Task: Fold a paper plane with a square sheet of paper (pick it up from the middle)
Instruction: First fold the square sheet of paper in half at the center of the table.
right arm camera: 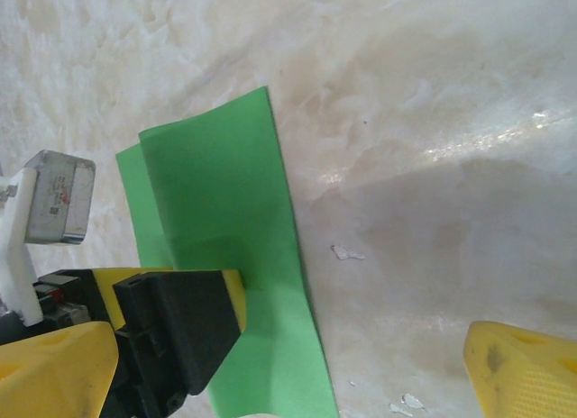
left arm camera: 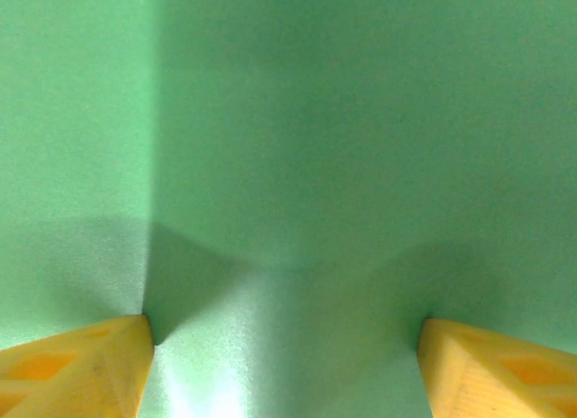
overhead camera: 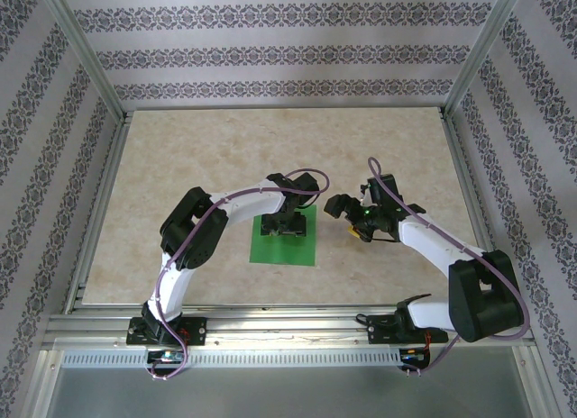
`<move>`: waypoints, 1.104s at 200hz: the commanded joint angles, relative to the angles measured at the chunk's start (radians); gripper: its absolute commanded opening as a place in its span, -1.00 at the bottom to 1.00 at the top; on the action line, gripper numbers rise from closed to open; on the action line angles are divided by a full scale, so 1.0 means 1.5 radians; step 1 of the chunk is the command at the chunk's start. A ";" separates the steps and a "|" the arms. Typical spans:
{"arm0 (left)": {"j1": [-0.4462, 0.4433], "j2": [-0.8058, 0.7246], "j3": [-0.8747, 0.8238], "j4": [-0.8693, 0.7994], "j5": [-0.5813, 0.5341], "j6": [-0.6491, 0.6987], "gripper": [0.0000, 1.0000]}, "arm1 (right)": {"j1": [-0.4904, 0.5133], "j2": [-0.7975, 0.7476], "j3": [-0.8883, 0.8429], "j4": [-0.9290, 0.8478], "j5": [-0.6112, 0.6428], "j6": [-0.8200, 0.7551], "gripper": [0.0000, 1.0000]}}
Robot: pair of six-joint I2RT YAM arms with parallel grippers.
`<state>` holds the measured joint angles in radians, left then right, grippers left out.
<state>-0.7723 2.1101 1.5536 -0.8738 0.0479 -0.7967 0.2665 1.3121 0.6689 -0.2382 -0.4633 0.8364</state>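
A beige, marble-patterned table (overhead camera: 180,166) is being viewed from above, boxed in by walls (overhead camera: 270,53) papered with dark ornamental stripes. On the left, the white, black-jointed left arm (overhead camera: 203,233) is being curved inward. Its left gripper (overhead camera: 290,222) is being held down on the square sheet of paper (overhead camera: 270,251), which is lying near the table's centre as a flat, matte, bright green patch. Further right, just beside the sheet's right edge, the right gripper (overhead camera: 348,217) is being held over bare table.

In the left wrist view the paper's fine-grained, faintly shiny surface is being shown up close, with a straight line of shade running down its left side. Two wedge-shaped yellow plastic fingertips (left arm camera: 72,373) are being pressed onto it well apart, and a soft swell of paper appears to be bulging between them. The jaws are standing wide, with nothing clamped.

From above the sheet is being given as one plain patch, but in the right wrist view a raised bulge is being shown, partly hiding the paler part behind it at the left edge. The right gripper's blunt yellow fingers (right arm camera: 527,373) are being held spread wide and empty over the glossy, veined tabletop, where small white flecks (right arm camera: 345,252) are being seen.
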 commanded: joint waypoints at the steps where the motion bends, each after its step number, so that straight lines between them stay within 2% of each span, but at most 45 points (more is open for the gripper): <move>1: 0.000 0.016 -0.015 0.017 -0.014 0.012 0.44 | 0.005 -0.021 0.008 -0.021 0.037 -0.010 0.96; 93: 0.002 -0.101 -0.089 0.138 -0.041 0.043 -0.08 | -0.001 -0.117 -0.020 -0.027 0.116 -0.009 0.96; 126: 0.001 -0.132 -0.104 0.150 -0.054 0.037 -0.21 | -0.008 -0.139 -0.029 -0.028 0.128 -0.003 0.96; 165: 0.005 -0.183 -0.127 0.193 -0.047 0.033 -0.23 | -0.011 -0.159 -0.037 -0.021 0.134 0.003 0.96; 186: 0.011 -0.230 -0.164 0.265 -0.014 0.021 -0.24 | -0.013 -0.170 -0.042 -0.015 0.136 0.004 0.96; 221: 0.037 -0.303 -0.274 0.484 0.088 -0.050 -0.22 | -0.019 -0.187 -0.051 -0.003 0.136 0.005 0.96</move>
<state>-0.7536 1.7214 1.2350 -0.4278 0.0669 -0.7815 0.2501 1.0565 0.6140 -0.2646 -0.2768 0.8349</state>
